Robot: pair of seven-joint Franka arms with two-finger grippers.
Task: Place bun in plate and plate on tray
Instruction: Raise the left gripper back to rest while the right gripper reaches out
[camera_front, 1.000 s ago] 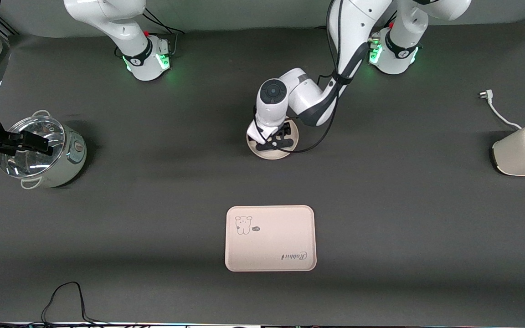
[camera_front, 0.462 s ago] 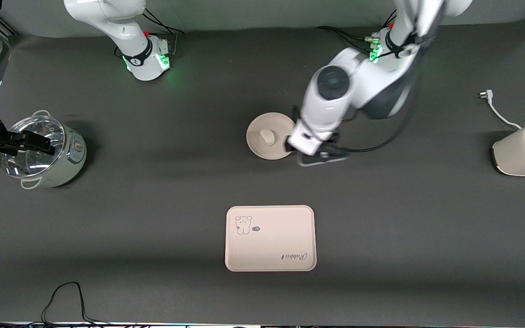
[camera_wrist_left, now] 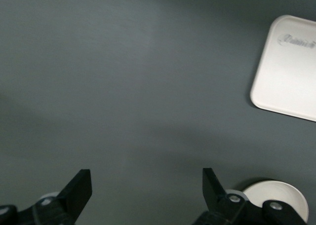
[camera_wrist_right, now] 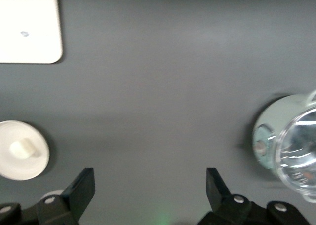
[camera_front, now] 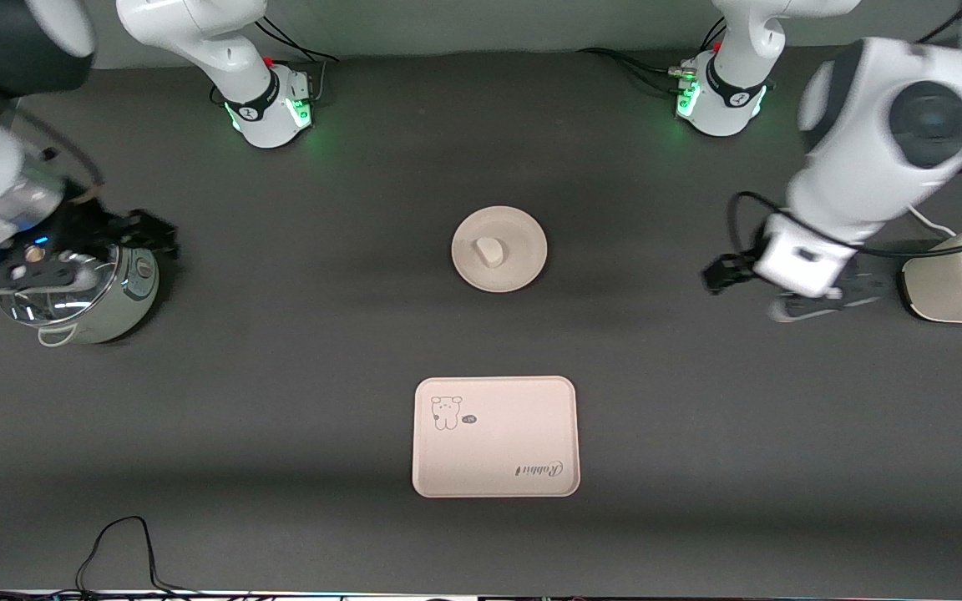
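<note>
- The plate (camera_front: pixel 499 249) sits on the dark table (camera_front: pixel 347 351), about midway between the two arms' ends, with no gripper touching it.
- The bun (camera_front: pixel 488 249) lies inside the plate, near its middle; the right wrist view shows it as a pale lump on the round dish (camera_wrist_right: pixel 22 149).
- The tray (camera_front: pixel 495 436) lies flat on the table, nearer the front camera than the plate and well apart from it. It holds nothing; only its printed bear drawing and script mark its surface.
- A corner of the tray shows in the left wrist view (camera_wrist_left: pixel 289 67) and another in the right wrist view (camera_wrist_right: pixel 29 25).
- The left gripper (camera_front: pixel 727 274) hangs over bare table toward the left arm's end, between the plate and the toaster (camera_front: pixel 961 280). Its fingers (camera_wrist_left: pixel 79 188) are spread wide and grasp nothing.
- The right gripper (camera_front: pixel 151 234) is over the pot (camera_front: pixel 84 288) at the right arm's end of the table. Its fingers (camera_wrist_right: pixel 84 185) are spread apart and empty.
- The pot has a clear glass lid (camera_wrist_right: pixel 298 151) on it; what is inside cannot be told.
- A white cord with a plug (camera_front: pixel 892 174) lies on the table near the toaster.
</note>
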